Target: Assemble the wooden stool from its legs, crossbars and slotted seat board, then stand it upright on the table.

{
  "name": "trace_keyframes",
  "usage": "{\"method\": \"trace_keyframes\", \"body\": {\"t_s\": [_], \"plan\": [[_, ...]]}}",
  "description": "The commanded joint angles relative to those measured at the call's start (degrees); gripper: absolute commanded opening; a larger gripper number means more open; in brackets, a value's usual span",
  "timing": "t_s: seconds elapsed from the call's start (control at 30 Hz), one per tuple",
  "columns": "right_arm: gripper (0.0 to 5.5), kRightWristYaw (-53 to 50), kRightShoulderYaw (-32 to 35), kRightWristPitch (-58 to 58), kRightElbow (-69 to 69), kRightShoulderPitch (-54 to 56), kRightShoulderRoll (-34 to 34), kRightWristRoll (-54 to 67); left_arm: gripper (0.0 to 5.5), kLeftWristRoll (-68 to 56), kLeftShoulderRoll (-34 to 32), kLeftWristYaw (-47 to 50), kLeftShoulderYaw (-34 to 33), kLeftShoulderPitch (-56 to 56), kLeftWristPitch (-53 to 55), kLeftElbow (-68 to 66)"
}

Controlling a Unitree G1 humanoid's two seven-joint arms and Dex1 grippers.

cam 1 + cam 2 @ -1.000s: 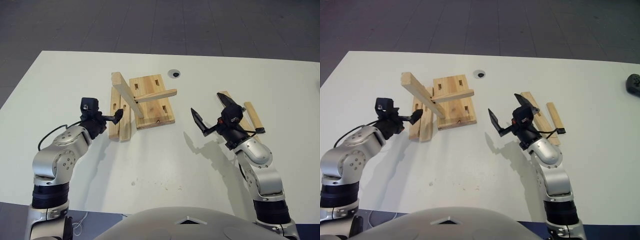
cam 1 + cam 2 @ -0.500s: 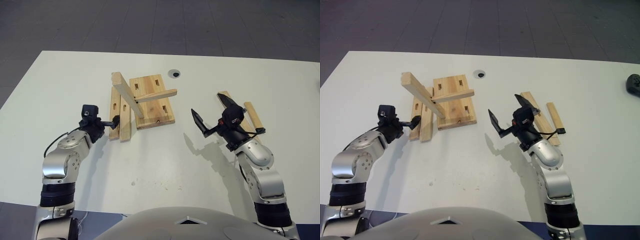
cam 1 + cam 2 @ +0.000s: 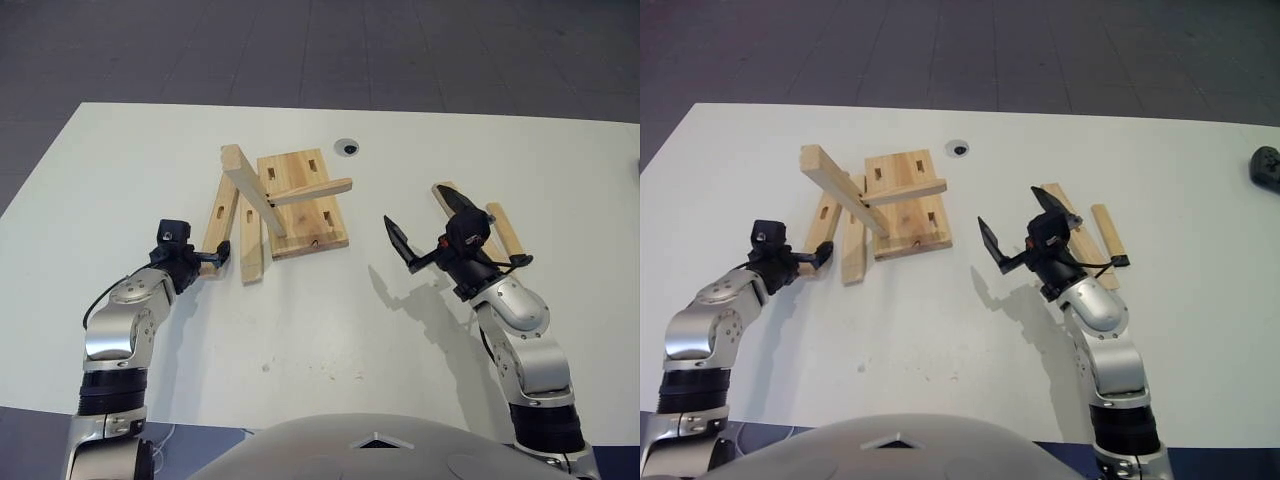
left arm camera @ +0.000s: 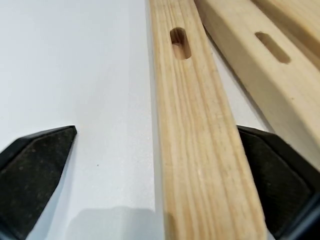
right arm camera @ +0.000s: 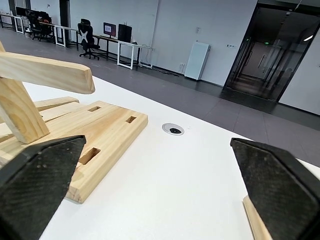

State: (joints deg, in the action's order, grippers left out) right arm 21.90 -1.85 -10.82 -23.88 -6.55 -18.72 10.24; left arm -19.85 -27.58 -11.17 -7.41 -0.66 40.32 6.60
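Observation:
The slotted seat board (image 3: 303,205) lies flat at mid-table, with a long leg (image 3: 252,190) and a second bar (image 3: 312,190) leaning tilted across it. Left of it lie two slotted bars: the outer bar (image 3: 220,215) angled away from the inner bar (image 3: 250,245). My left gripper (image 3: 212,258) is open at the outer bar's near end; the bar (image 4: 200,140) runs between the fingers, against one pad (image 4: 270,170) and well clear of the other. My right gripper (image 3: 413,205) hovers open and empty right of the board. Two more bars (image 3: 505,232) lie beyond it.
A round cable grommet (image 3: 348,147) sits in the white table (image 3: 330,320) behind the board. A small black object (image 3: 1267,165) lies at the far right edge. Open tabletop stretches between both arms and along the front.
My left gripper drew back toward the robot and to the left, and the outer bar's near end swung left, away from its neighbour. The right arm has barely moved.

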Motion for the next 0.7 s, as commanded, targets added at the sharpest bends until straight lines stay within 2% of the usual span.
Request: {"method": "trace_keyframes", "body": {"t_s": [0.03, 0.13, 0.43, 0.6, 0.7], "plan": [[5.4, 0.09, -0.32, -0.67, -0.16, 1.11, 0.05, -0.2, 5.19, 0.78, -2.01, -4.24, 3.38, 1.36, 3.75, 1.88], [5.4, 0.16, -0.38, -0.58, 0.04, 1.4, 0.09, -0.19, 4.7, 0.49, -4.09, -8.22, 5.74, 1.73, 6.61, 2.8], [5.4, -0.66, -0.75, -0.2, -0.68, 0.24, 0.52, -0.69, 2.92, 0.8, -4.04, -10.86, 4.0, 0.03, 8.25, -3.31], [5.4, -0.88, -0.65, -0.18, -0.26, 0.66, 0.64, -0.69, 2.16, 2.61, -3.27, -9.34, 2.37, -1.69, 2.66, -1.89], [5.4, -1.29, 0.48, -0.74, 0.5, 1.96, 0.75, 0.02, 2.08, 5.78, -1.54, -3.5, -0.46, -6.9, -3.23, -1.27]]}}
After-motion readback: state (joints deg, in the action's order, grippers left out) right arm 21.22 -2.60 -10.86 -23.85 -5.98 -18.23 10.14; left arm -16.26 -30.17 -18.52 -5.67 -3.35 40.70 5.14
